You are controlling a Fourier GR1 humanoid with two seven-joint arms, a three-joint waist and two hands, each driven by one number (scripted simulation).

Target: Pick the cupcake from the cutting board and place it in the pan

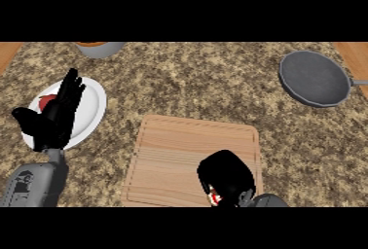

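Already the right hand [226, 176] was curled down over the cupcake [214, 197] at the five o'clock corner of the cutting board [191, 146], its fingers wrapped round it so closely that only a sliver of red and white showed beneath the black palm. Whether the cupcake had left the wood at all could not be told from the head view; by my judgement the grasp was made and the lift was just starting or about to start. All of the carrying remained: the pan [313, 78] sat well apart at about two o'clock on the counter [194, 82], dark and bare inside, its handle running off toward three o'clock. Between board and pan lay only speckled stone, so the path up and to the right looked open, with nothing standing in it. The pan's raised rim would want the cupcake brought in from above rather than slid across, and the board's far edge at twelve o'clock was no obstacle on that diagonal. The left hand [52, 113] rested open, fingers straight and pointing up, over a white plate [90, 104] at nine o'clock, where something red [46, 101] peeked out beside it; it kept clear of the route. A grey bowl [101, 48] at eleven o'clock, cut by the upper edge, was likewise out of the way.
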